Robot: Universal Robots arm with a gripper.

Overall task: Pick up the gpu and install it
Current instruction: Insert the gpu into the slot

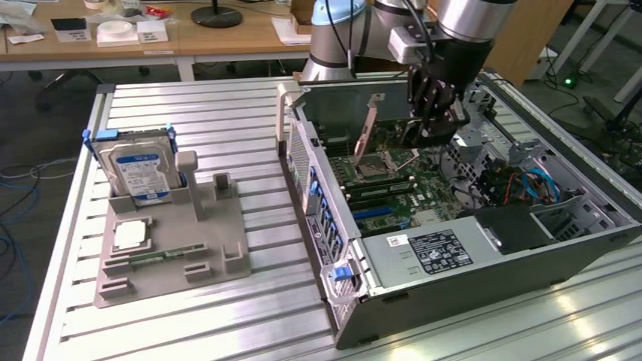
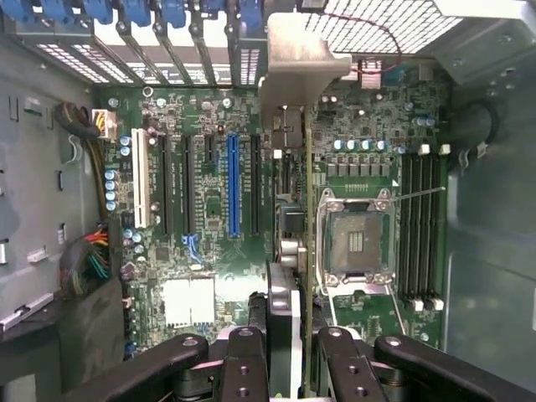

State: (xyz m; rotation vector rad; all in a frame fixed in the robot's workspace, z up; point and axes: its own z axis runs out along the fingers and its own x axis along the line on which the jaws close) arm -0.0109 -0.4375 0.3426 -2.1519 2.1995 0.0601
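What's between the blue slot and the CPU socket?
In the wrist view, the gpu, gripped by the end effector, shows edge-on between the blue slot and the CPU socket.

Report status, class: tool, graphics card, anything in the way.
Tool shut on thin brownish graphics card, upright inside open grey computer case, above green motherboard. Nothing seen blocking slots.

arm: silver tube, pale-blue joint cap | wrist: black, grey box, black cable | jaws: black, screw-studded links
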